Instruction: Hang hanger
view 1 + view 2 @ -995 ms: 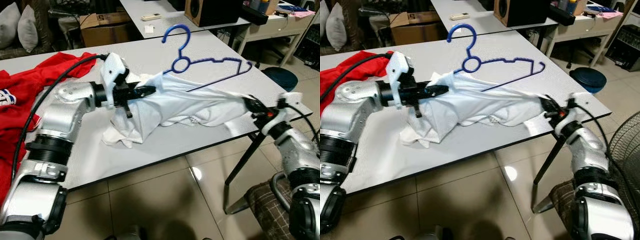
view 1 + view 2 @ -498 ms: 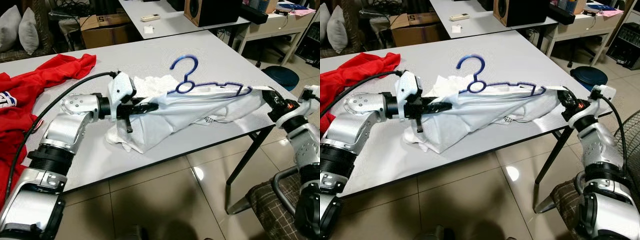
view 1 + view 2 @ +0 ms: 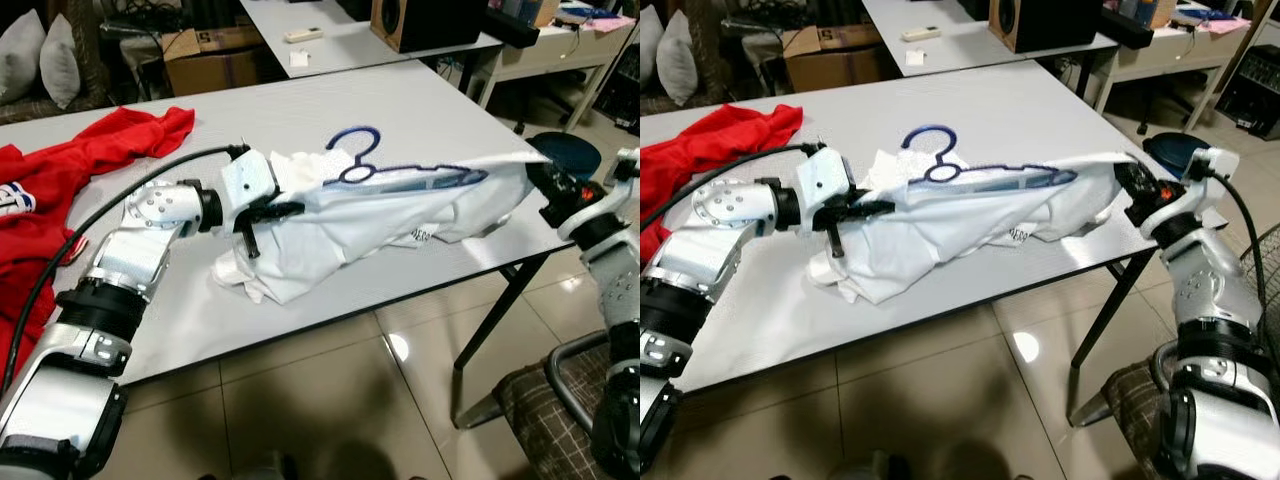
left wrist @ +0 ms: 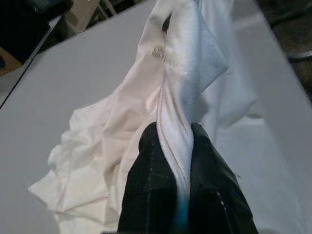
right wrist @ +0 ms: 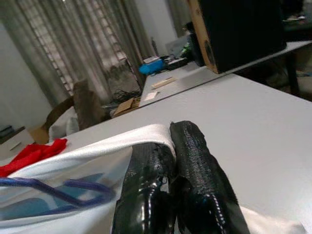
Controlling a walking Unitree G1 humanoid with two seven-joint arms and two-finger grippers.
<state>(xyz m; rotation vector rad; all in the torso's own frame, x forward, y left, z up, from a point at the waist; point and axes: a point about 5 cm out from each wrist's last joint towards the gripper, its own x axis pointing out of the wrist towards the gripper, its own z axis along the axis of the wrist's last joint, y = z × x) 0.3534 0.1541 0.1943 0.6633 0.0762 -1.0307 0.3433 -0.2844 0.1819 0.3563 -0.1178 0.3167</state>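
You have the grey worktop (image 3: 420,110) spread before you, with a red garment (image 3: 70,170) heaped on its far left part. Across the near middle lies the white shirt (image 3: 370,225), stretched taut from left to right between your two arms, its lower folds bunched on the surface at the left. The blue hanger (image 3: 400,176) sits inside the shirt's upper edge, its hook (image 3: 352,140) poking out and lying low toward the far side, its bar showing through the cloth. Your left claw (image 3: 285,209) is at the shirt's left end, fingers (image 4: 156,165) pressed together on a twisted fold of the white fabric near a button. Your right claw (image 3: 1132,178) is at the worktop's right edge, clamped on the shirt's other end, with the hem pinched between its fingers (image 5: 195,161).
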